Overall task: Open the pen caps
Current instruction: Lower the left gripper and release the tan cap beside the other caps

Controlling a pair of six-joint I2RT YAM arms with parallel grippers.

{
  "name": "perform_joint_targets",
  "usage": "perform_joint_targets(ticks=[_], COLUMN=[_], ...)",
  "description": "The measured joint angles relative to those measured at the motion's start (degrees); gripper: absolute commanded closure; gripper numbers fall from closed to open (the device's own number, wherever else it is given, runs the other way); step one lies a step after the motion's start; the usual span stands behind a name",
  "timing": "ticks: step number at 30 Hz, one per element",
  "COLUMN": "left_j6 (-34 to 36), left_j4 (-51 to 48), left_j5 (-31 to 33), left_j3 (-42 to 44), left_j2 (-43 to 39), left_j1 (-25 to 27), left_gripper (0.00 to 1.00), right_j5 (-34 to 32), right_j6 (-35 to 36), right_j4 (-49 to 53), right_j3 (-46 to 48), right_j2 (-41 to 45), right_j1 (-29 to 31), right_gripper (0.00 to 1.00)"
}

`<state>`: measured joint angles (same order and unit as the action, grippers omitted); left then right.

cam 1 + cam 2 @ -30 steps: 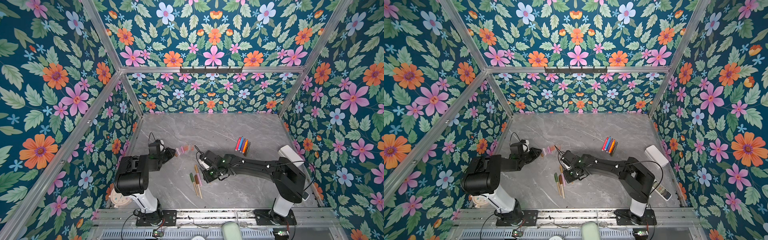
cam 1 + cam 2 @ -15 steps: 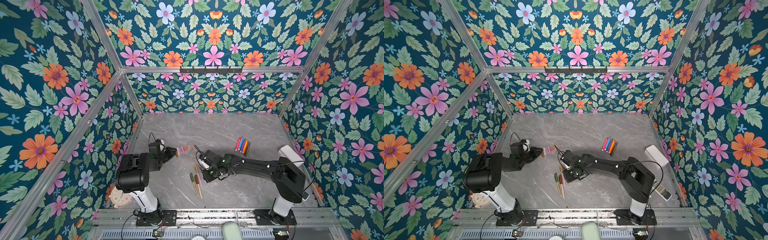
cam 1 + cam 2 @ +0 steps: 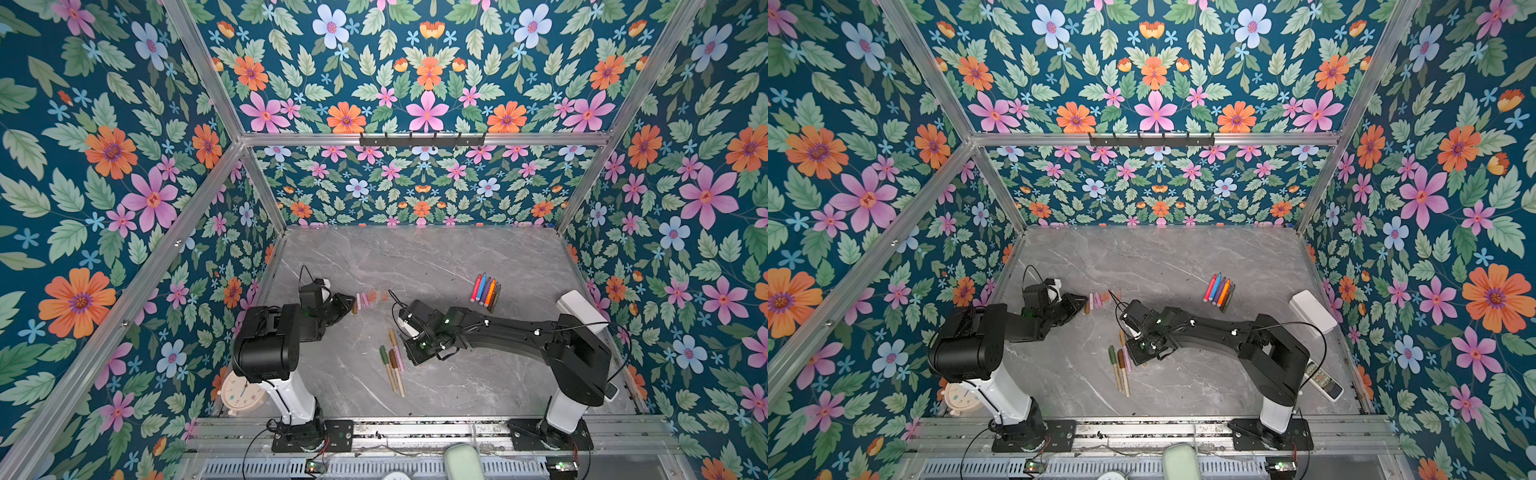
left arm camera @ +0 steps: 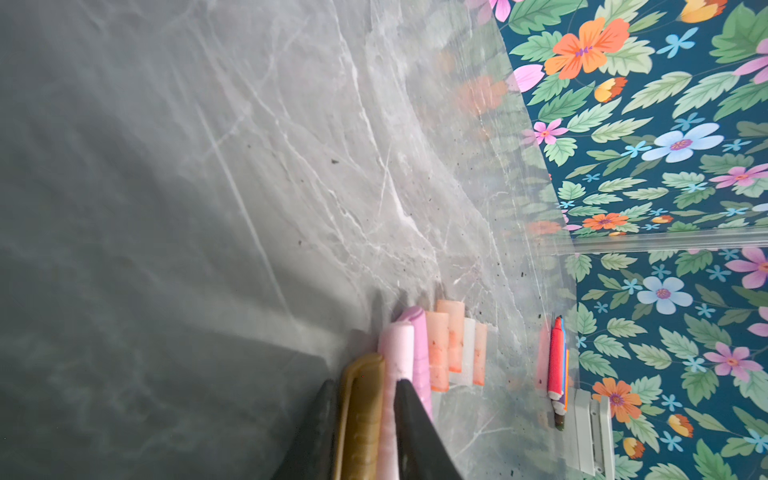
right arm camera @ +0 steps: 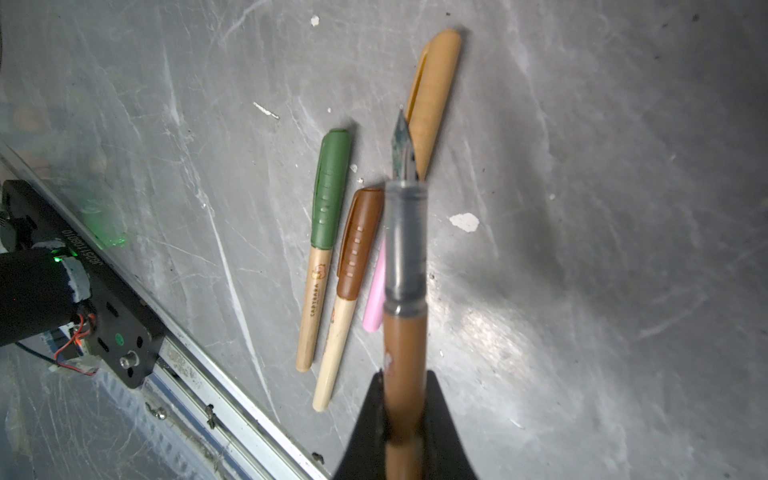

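Note:
My left gripper [image 4: 365,384] is part open around an olive-brown pen cap [image 4: 360,415], low over the table. That cap lies against a row of loose pen caps [image 4: 440,349], pink and pale orange, seen in both top views [image 3: 371,296]. In the right wrist view my right gripper [image 5: 405,415] is shut on an uncapped brown pen [image 5: 405,332] with its nib bare. Under it lie capped pens: green [image 5: 329,195], brown [image 5: 358,245], tan [image 5: 434,95] and a partly hidden pink one [image 5: 374,301]. Several bright pens [image 3: 484,289] lie farther right.
A white box [image 3: 581,311] and a remote [image 3: 1324,381] sit by the right wall. A small clock [image 3: 243,394] stands beside the left arm's base. Floral walls close in three sides, and a metal rail [image 3: 415,428] runs along the front.
My left gripper has edged slightly toward the row of caps with the olive-brown cap in it. The right arm and its pen have not moved.

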<state>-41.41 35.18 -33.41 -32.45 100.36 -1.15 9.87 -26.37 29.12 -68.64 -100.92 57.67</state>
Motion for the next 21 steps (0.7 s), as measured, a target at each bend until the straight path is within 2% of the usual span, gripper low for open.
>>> perform_joint_targets(ticks=[11, 21], left_j6=[-1.20, -1.51], left_j4=[0.98, 0.81], left_j5=[-0.50, 0.26], left_j3=[-0.22, 1.38], left_j2=[0.52, -2.47], left_j1=[0.76, 0.76], left_gripper=[0.72, 0.72], right_j5=[-0.04, -1.05], right_j6=[0.02, 0.26], right_j4=[0.20, 0.26], right_j3=[-0.04, 0.24], right_j2=[-0.02, 0.07], right_j1=[-0.02, -0.02], right_gripper=[1.00, 1.00])
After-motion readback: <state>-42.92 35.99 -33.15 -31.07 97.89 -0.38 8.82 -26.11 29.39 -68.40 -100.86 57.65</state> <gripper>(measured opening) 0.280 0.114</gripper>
